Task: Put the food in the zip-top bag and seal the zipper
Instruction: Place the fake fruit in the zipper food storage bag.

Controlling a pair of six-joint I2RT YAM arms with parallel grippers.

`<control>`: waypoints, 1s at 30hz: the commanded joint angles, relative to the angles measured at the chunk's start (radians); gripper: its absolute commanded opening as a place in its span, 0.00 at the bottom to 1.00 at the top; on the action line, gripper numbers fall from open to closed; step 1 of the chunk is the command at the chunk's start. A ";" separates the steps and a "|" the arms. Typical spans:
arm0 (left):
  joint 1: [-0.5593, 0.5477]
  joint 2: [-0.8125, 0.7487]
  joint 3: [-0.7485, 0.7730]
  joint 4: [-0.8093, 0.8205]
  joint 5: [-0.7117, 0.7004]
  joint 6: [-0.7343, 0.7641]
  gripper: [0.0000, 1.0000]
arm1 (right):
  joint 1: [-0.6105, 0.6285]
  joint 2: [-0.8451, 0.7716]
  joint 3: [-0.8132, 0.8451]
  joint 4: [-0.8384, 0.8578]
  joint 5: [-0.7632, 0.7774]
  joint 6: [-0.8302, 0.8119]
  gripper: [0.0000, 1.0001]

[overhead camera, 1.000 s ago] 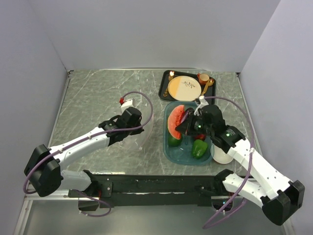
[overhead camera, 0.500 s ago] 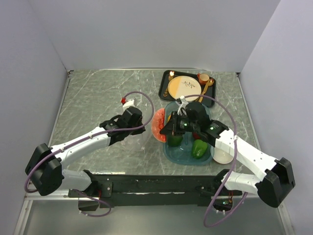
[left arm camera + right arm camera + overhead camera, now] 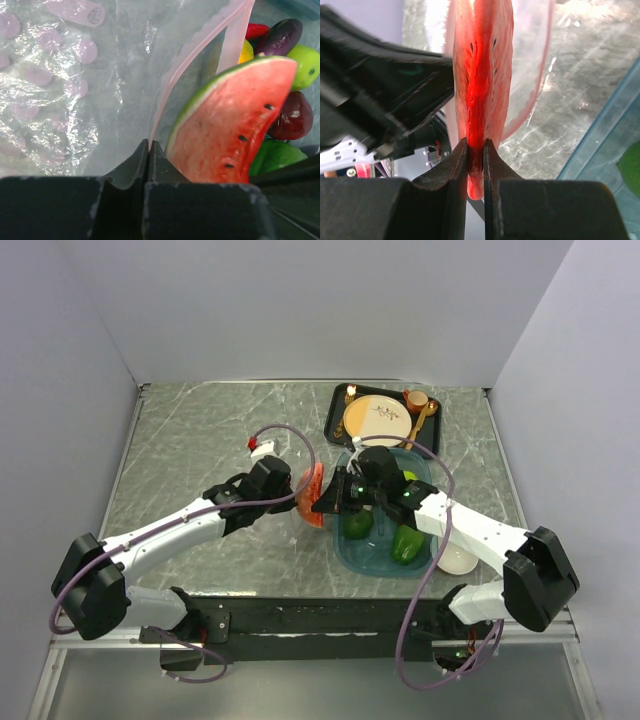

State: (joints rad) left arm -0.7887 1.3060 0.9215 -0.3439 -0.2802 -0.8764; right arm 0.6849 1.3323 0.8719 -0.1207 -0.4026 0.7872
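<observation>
Right wrist view: the right tool is almost closed, and its two fingers pinch the thin lower edge of the watermelon slice. The slice stands on edge with its red flesh and dark seeds toward us.

Left wrist view: the left tool is pressed together on the zipper. The pale pink strip rises from between its fingertips. The zip-top bag spreads to the left, clear and crumpled. The slice hangs just right of the strip, at the bag's mouth, and we cannot tell whether it has passed inside. Purple, yellow, lime and dark red pieces lie behind it.

Top view: the slice sits between the two tools, off the left rim of the teal tray and over the bench. Two green peppers lie in the tray.
</observation>
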 commanded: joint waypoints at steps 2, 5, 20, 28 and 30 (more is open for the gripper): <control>0.002 -0.047 0.020 0.019 -0.017 0.004 0.01 | 0.007 0.016 0.061 -0.006 0.067 0.035 0.00; 0.002 -0.057 0.022 0.016 -0.023 0.002 0.01 | 0.008 0.025 0.058 -0.020 0.071 0.044 0.00; 0.002 -0.037 0.076 0.002 0.010 0.034 0.01 | 0.056 0.162 0.206 -0.151 0.099 -0.005 0.03; 0.002 -0.045 0.073 -0.035 -0.017 0.039 0.01 | 0.056 0.110 0.202 -0.126 0.143 -0.002 0.62; 0.000 -0.047 0.074 -0.052 -0.031 0.030 0.01 | 0.056 0.044 0.188 -0.132 0.189 -0.011 0.70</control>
State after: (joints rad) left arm -0.7887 1.2747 0.9588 -0.3779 -0.2806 -0.8513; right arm 0.7334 1.4990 1.0481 -0.2707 -0.2916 0.7910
